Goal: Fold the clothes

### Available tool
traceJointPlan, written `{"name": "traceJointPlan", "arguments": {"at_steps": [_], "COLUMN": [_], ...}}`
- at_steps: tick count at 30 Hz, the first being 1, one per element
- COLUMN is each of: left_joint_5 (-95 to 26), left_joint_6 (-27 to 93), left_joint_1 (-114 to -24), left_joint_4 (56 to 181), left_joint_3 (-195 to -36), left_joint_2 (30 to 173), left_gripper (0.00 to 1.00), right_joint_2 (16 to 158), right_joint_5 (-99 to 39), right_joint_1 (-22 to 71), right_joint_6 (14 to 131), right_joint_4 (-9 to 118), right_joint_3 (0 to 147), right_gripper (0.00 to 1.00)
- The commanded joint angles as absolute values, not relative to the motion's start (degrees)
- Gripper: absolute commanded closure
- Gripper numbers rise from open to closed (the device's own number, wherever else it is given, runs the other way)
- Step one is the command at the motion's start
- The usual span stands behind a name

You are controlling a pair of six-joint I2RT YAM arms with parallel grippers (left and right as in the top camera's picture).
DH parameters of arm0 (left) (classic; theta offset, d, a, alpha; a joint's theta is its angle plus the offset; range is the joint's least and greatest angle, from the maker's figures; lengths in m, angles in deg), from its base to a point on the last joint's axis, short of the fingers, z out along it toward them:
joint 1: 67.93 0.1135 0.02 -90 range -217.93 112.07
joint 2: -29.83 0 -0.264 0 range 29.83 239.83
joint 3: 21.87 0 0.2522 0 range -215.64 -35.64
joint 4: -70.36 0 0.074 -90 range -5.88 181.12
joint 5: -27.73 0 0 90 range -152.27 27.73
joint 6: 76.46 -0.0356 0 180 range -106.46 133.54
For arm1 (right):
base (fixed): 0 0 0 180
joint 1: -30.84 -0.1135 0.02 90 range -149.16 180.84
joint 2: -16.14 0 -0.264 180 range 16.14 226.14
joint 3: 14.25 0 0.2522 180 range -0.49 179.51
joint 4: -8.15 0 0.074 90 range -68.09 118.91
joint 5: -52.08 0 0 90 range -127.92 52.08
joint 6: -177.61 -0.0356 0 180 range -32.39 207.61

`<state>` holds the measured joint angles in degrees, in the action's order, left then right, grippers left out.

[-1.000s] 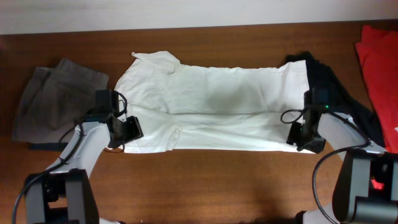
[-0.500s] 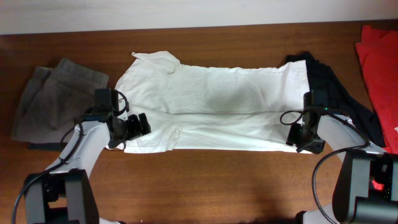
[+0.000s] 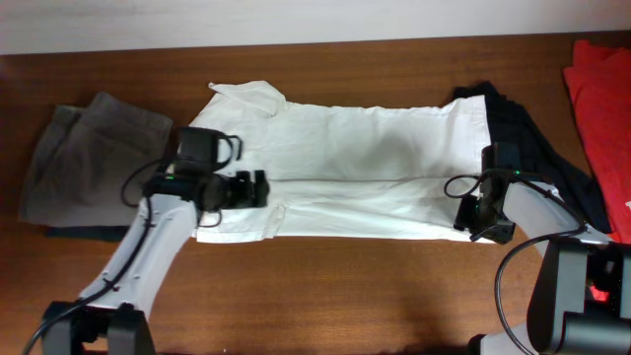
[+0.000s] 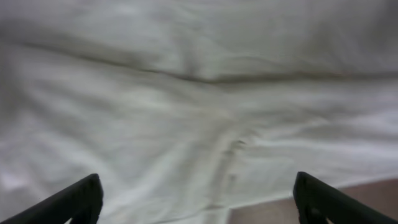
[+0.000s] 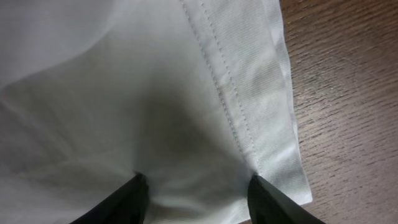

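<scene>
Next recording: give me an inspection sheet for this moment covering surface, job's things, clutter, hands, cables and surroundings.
Surface: brown wooden table, no spills seen.
Job's things: white garment laid flat along the table, with a lengthwise line through its middle.
Clutter: grey trousers at the left; black garment by the white garment's right end; red cloth at the right edge.
Hands: left hand open above the garment, holding nothing; right hand on the garment's near right corner, grip unclear.
Cables: black cables looping at both arms.
Surroundings: pale wall behind the table.
</scene>
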<state>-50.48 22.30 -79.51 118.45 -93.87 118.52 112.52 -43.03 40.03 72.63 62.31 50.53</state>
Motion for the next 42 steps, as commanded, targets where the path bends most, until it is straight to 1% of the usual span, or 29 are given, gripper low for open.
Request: {"name": "traceJointPlan", "arguments": {"at_steps": [1, 8, 10, 12, 14, 17, 19, 21, 24, 27, 33, 35, 36, 37, 38, 42], "left_joint_5": [-52.0, -53.6, -53.7, -53.7, -54.6, -56.7, -59.2, -61.2, -62.2, -63.9, -65.1, -63.7, -62.0, -60.1, -58.6, -55.6], "left_joint_6": [19.4, 19.4, 18.8, 17.8, 17.7, 17.7, 17.7, 17.7, 17.7, 17.7, 17.7, 17.7, 17.7, 17.7, 17.7, 17.7], "left_joint_1": [-83.1, -86.9, -87.3, -87.5, -87.7, -87.7, -87.7, -87.7, -87.7, -87.7, -87.7, -87.7, -87.7, -87.7, -87.7, -87.9], "left_joint_4": [118.5, 118.7, 118.7, 118.7, 118.6, 118.2, 118.0, 118.1, 118.1, 117.9, 116.6, 118.1, 119.5, 120.8, 122.2, 124.5], "left_joint_3": [-94.4, -94.4, -94.4, -94.4, -94.4, -94.4, -94.6, -95.1, -96.6, -99.0, -101.8, -101.8, -101.8, -101.8, -101.8, -100.8], "left_joint_2": [120.4, 127.1, 129.3, 131.4, 133.0, 134.1, 133.8, 133.3, 132.3, 131.0, 130.4, 130.4, 130.4, 130.4, 130.4, 130.4], "left_gripper": [0.07, 0.07, 0.11, 0.22, 0.36, 0.61, 0.75, 0.81, 0.87, 0.99, 1.0, 1.0, 0.96, 0.8, 0.69, 0.67], "right_joint_2": [113.0, 113.0, 113.0, 113.0, 113.0, 113.0, 113.0, 113.0, 113.0, 113.0, 113.0, 113.0, 113.0, 113.0, 113.0, 113.0], "right_joint_5": [-42.2, -42.2, -42.2, -42.2, -42.2, -42.2, -42.2, -42.2, -42.2, -42.2, -42.2, -42.2, -42.2, -42.2, -42.2, -42.2], "right_joint_1": [40.2, 40.2, 40.2, 40.2, 40.2, 40.2, 40.2, 40.2, 40.2, 40.2, 40.2, 40.2, 40.2, 40.2, 40.2, 40.2], "right_joint_6": [72.3, 72.3, 72.3, 72.4, 72.3, 72.3, 72.4, 72.3, 72.3, 72.4, 72.4, 72.3, 72.4, 72.4, 72.3, 72.3], "right_joint_4": [61.5, 61.5, 61.5, 61.5, 61.5, 61.5, 61.5, 61.5, 61.5, 61.5, 61.5, 61.5, 61.5, 61.5, 61.5, 61.3], "right_joint_3": [49.3, 49.3, 49.3, 49.3, 49.3, 49.3, 49.3, 49.3, 49.3, 49.3, 49.3, 49.3, 49.3, 49.3, 49.3, 49.3], "right_gripper": [0.43, 0.43, 0.43, 0.43, 0.43, 0.43, 0.43, 0.43, 0.43, 0.43, 0.43, 0.43, 0.43, 0.43, 0.43, 0.43]}}
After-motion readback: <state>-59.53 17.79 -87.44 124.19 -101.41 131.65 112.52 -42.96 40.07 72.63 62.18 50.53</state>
